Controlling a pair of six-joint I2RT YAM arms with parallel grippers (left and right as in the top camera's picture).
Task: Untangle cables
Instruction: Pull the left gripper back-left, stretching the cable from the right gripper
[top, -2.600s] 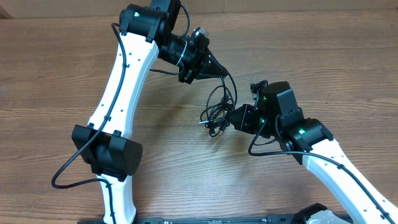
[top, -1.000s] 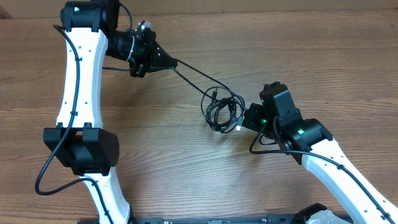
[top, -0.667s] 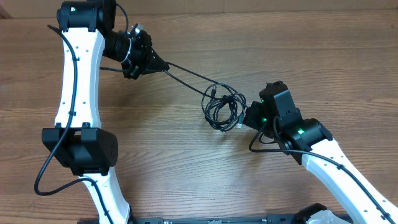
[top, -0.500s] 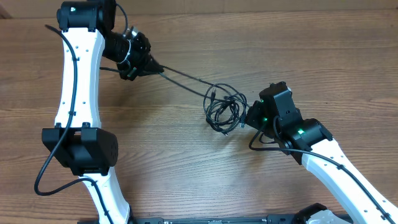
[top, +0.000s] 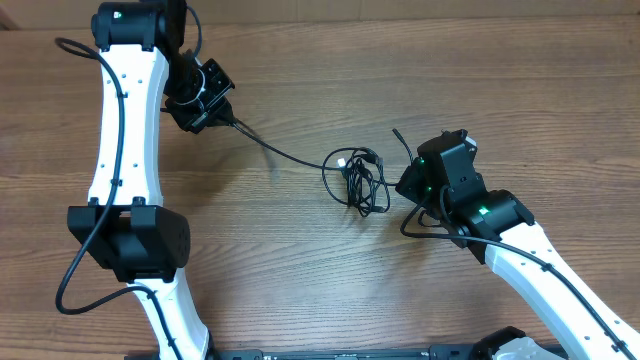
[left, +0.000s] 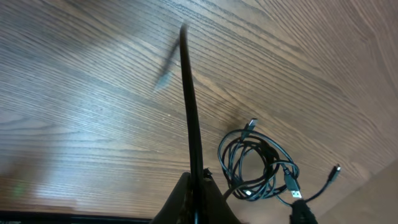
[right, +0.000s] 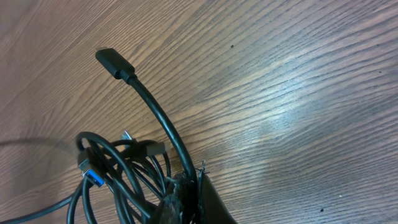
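Observation:
The cables hang as a small black tangle (top: 362, 180) above the wooden table (top: 300, 260) between the two arms. One long cord (top: 278, 151) runs from the tangle up-left to my left gripper (top: 222, 120), which is shut on it. In the left wrist view that cord (left: 189, 106) stands straight out of the shut left gripper (left: 196, 186), with the tangle (left: 255, 168) to the right. My right gripper (top: 405, 185) sits just right of the tangle, shut on a cord whose black plug end (right: 113, 63) sticks up free. The same grip shows in the right gripper (right: 188, 186) view.
A silver-tipped plug (left: 250, 124), a USB plug (left: 292, 186) and a small plug (left: 336, 169) poke out of the tangle. A blue-tongued USB plug (right: 90, 177) shows beside the right fingers. A white part of my right arm shows at the bottom edge.
My left gripper has swung further left and turned down, still holding its cord, which now hangs above the table. The tangle has drawn smaller. The right arm has shifted slightly.

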